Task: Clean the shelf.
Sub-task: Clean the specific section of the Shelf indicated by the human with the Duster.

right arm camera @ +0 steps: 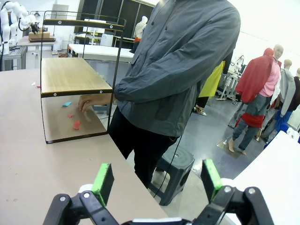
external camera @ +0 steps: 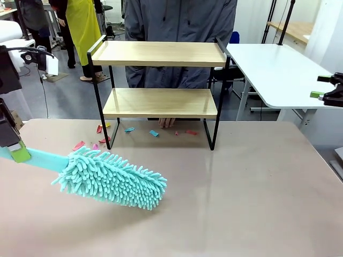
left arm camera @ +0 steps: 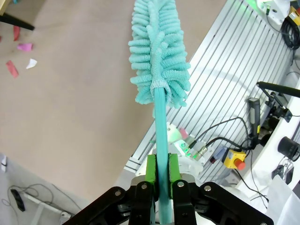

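Teal duster (external camera: 110,179), its fluffy head well above the table (external camera: 241,187) at near left, the handle clamped between the green pads (left arm camera: 151,165) of the left jaws. The shelf (external camera: 161,101) stands at the far middle of the table, well apart from the duster, and both wooden boards look bare. Small red, pink and teal scraps (external camera: 128,129) lie on the table under the lower board and around the shelf's left foot. A person's hand (external camera: 167,122) rests on the table just behind them.

As I read it, the tool is in hand and the boards carry nothing. Whether a wiping pass over them is done or not yet begun cannot be told. The scraps below lie unswept.

The left arm comes in from the left edge, with the duster pointing right and slightly down toward mid-table. The right jaws gape wide and empty at the right, well apart from the shelf, facing the person.
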### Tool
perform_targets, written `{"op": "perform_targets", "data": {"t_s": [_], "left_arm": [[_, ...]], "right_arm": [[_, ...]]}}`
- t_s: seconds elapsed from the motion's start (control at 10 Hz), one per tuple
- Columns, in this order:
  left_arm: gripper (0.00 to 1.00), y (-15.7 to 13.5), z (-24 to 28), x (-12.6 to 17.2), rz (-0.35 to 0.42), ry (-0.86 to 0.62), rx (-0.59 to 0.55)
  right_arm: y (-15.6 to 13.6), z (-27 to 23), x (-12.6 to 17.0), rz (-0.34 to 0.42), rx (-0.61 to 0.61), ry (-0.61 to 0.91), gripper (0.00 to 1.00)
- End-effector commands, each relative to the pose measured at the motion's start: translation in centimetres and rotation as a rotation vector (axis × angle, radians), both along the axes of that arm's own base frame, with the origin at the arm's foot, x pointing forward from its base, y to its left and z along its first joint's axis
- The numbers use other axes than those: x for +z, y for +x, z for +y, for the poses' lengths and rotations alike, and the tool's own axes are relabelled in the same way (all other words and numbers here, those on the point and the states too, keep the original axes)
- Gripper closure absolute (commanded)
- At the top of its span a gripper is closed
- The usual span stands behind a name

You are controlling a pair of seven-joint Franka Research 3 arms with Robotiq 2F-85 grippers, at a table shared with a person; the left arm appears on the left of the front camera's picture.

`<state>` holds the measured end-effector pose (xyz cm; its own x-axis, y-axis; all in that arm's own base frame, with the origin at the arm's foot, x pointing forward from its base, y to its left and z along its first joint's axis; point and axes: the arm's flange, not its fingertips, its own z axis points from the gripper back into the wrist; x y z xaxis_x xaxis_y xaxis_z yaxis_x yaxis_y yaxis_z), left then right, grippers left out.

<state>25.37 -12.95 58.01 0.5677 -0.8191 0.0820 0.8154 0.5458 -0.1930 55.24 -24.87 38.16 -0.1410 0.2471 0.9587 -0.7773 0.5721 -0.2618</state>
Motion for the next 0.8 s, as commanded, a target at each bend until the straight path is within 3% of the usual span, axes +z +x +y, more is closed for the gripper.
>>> {"op": "perform_targets", "data": {"t_s": [0.0,0.2,0.4,0.7], "left_arm": [[0.87,-0.2,-1.3,-0.2,-0.038,-0.022,0.059],[0.87,-0.2,-3.5,-1.4,-0.119,-0.135,0.138],[0.87,0.7,-6.4,-2.8,-0.141,-0.242,0.191],[0.87,1.4,-11.5,-5.9,-0.289,-0.207,0.329]], "right_arm": [[0.0,0.2,0.7,0.018,-0.004,-0.007,0.00],[0.0,0.2,0.7,0.018,-0.004,-0.007,0.00],[0.0,0.2,0.7,0.018,-0.004,-0.007,0.00],[0.0,0.2,0.7,0.018,-0.004,-0.007,0.00]]}}
